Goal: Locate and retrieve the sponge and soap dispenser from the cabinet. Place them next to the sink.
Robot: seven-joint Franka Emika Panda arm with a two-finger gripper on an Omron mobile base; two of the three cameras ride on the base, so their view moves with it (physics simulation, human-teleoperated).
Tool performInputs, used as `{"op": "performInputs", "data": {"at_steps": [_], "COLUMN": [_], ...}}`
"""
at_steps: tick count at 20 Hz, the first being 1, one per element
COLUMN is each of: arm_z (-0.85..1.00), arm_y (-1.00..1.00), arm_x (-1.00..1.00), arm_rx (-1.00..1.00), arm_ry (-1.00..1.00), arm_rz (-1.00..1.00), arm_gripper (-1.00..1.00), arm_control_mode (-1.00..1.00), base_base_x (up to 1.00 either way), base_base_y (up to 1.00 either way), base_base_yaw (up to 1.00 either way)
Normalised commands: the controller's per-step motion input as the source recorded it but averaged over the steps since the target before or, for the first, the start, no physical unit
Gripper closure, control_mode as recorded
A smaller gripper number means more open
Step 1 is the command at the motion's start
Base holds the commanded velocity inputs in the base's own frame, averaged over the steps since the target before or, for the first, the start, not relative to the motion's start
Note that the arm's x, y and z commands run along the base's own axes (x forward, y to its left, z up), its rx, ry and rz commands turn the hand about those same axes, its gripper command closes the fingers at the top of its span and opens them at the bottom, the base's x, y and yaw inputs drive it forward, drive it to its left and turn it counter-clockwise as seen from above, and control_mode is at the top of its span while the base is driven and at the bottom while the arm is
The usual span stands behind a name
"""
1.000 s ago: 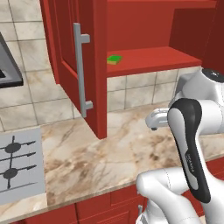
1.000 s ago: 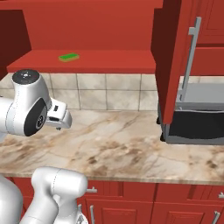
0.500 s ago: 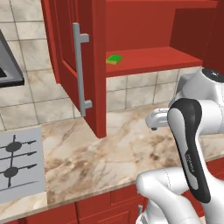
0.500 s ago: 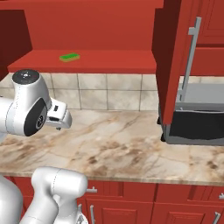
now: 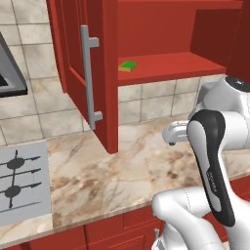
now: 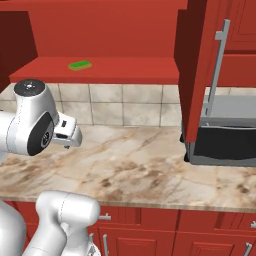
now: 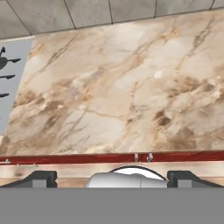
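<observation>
The fingers (image 7: 112, 180) stood apart and empty over the marble desk (image 7: 122, 87) while I eyed the sponge (image 5: 127, 66) lying flat on the open cabinet (image 5: 166, 66) shelf, judging it light, soft, best pinched across its 2 long edges.

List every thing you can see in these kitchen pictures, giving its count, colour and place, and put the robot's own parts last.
sponge: one, bright green, on the shelf inside the open cabinet, near its left end.
cabinet: one, red, on the wall above the counter, its doors swung open.
door handles: two, long grey bars, upright on the open doors.
counter: one, beige marble, below the cabinet.
stove: one, grey with black burners, at the counter's left end.
wall tiles: many, pale beige, behind the counter.
appliance: one, grey and black, at the counter's right end.
base cupboards: red, under the counter.
arm: one, white with dark joints, in front of the counter.
gripper: one, dark tips apart, above the counter, holding nothing.
</observation>
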Motion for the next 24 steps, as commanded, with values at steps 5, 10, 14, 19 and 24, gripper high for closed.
{"op": "performInputs", "data": {"at_steps": [5,10,14,19,24], "arm_z": [0.08,0.45,0.37,0.52,0.63], "arm_y": [0.25,0.17,-0.01,0.0,0.03], "arm_x": [0.2,0.05,0.0,0.0,0.08], "arm_rx": [0.0,-0.03,0.0,0.0,0.0], "arm_ry": [-0.02,-0.12,-0.2,-0.21,-0.19], "arm_rz": [0.0,-0.03,-0.06,-0.03,0.0], "arm_gripper": [-1.0,-1.0,-1.0,-1.0,-1.0], "arm_control_mode": [-1.0,-1.0,-1.0,-1.0,-1.0], "base_base_x": [0.0,0.0,0.0,0.0,0.0], "base_base_y": [0.0,0.0,0.0,0.0,0.0], "base_base_yaw": [0.0,0.0,0.0,0.0,0.0]}}
